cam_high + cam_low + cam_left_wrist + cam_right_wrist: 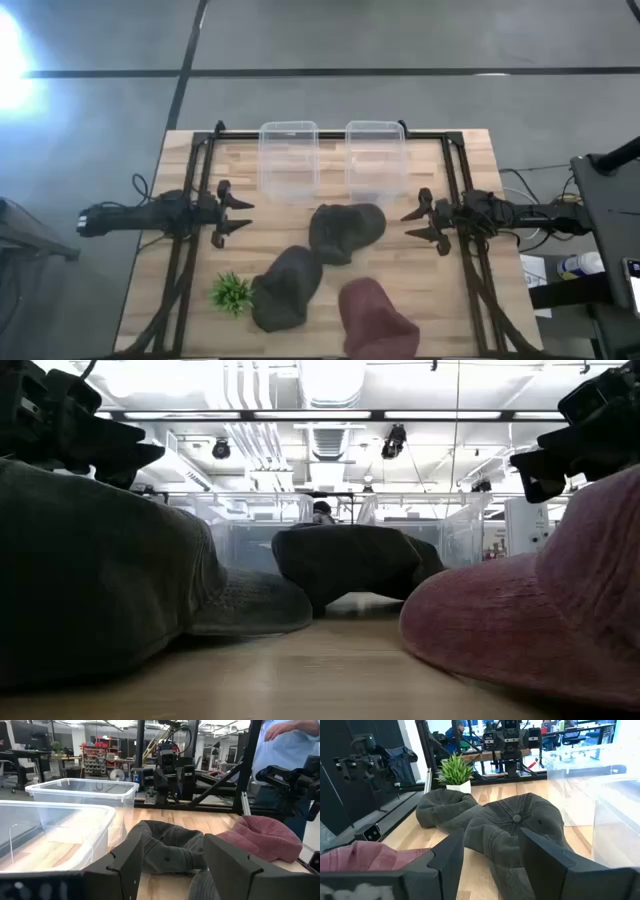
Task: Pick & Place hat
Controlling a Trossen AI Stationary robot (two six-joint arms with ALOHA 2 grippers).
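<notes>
Three hats lie on the wooden table. A dark grey cap (346,230) sits in the middle, crown up (520,827) (167,852). A second dark grey hat (287,288) lies nearer the near edge (90,580) (445,805). A maroon hat (375,318) rests at the near edge (540,620) (262,837). My left gripper (233,213) hovers open at the table's left, above the surface. My right gripper (425,222) hovers open at the right, facing the middle cap. Neither touches a hat.
Two clear plastic bins (289,160) (376,155) stand side by side at the far edge. A small green plant (231,292) stands near the near-left corner. A black frame (200,170) runs around the table. A person in a blue shirt (285,750) stands beyond the table.
</notes>
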